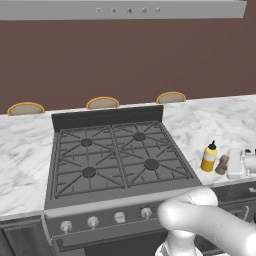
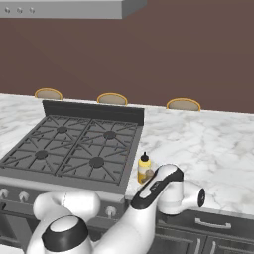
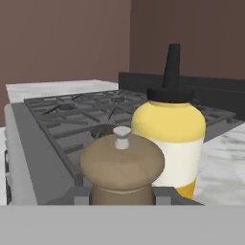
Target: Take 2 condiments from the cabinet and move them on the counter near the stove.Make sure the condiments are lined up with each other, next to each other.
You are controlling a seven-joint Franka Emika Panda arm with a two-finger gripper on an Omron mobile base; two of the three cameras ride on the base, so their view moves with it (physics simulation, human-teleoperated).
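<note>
While my fingers stay out of plain sight behind my own wrist in the base views, the hand view puts the pepper mill directly between my two dark finger tips, so I take my gripper to be closed on its body, as tight as its width allows. It leans, its knob end tipped toward my hand, on the counter just right of the stove. The yellow squeeze bottle stands straight ahead of my fingers, just beyond the mill and a touch to the right in my hand view, upright with its dark nozzle pointing up. I can't tell whether the two touch or have a thin gap between them. From the left base view the bottle and the mill sit side by side near the counter's front edge, with my hand reaching in from the side away from the stove. So the pair looks lined up already, and I judge the task nearly done. What matters for my next move is that the bottle lies right in line with my reach: if I let go, I should back away along my own approach and not push forward, or I'd knock the mill into the bottle.
</note>
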